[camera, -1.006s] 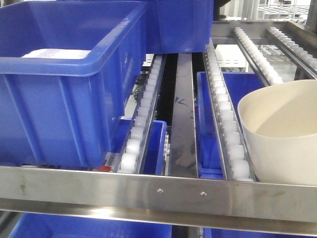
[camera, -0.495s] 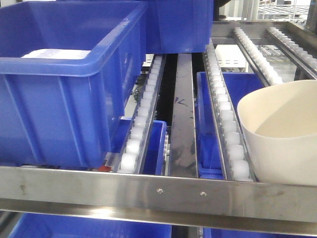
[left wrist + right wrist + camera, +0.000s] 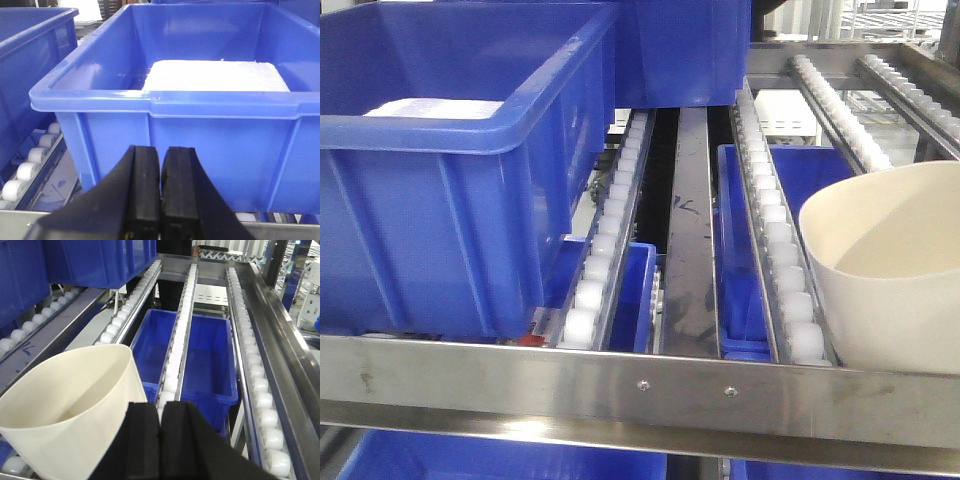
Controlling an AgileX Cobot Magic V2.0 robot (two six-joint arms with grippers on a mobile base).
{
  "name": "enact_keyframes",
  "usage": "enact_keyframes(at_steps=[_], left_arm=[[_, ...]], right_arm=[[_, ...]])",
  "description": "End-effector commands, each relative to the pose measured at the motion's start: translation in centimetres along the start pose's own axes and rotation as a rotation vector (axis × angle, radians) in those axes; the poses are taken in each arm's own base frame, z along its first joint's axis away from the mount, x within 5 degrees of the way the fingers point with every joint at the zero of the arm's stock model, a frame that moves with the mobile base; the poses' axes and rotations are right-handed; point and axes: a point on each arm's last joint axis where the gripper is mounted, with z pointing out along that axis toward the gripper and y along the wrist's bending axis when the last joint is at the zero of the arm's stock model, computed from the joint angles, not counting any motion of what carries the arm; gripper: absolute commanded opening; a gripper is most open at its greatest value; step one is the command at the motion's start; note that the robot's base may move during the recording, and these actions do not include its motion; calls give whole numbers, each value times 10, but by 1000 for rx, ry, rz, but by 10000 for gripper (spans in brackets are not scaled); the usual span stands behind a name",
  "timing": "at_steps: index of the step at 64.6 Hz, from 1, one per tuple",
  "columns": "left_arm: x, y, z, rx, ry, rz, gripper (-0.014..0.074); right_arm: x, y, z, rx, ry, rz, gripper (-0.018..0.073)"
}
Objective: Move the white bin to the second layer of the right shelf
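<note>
White bin (image 3: 890, 270) rests tilted on your right shelf second layer (image 3: 640, 385), near its front rail; left gripper (image 3: 160, 200) and right gripper (image 3: 160, 440) are both closed, empty.

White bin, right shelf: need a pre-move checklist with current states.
1. White bin past the front rail, over the roller level: ok, on the right side.
2. Bin resting flat on the rollers: cannot tell. The rim looks tilted and the base is hidden.
3. Right hand gripping the bin: cannot tell. The fingers look closed beside the rim, but any contact is hidden.
4. Left hand out of the way: ok. It is closed, empty, and facing the blue crate.
5. Tracks beyond the bin free: ok, bare rollers in the right wrist view.
</note>
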Motion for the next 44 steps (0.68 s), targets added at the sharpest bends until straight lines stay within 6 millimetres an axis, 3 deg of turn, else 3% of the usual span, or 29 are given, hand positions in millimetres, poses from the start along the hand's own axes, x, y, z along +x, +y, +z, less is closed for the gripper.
enact_keyframes(at_steps=[1, 44], left_arm=[[1, 0, 0, 1, -72, -13, 85], [1, 0, 0, 1, -72, -13, 85]], right_arm=[[-9, -1, -2, 5, -111, -11, 51], [-9, -1, -2, 5, -111, -11, 51]])
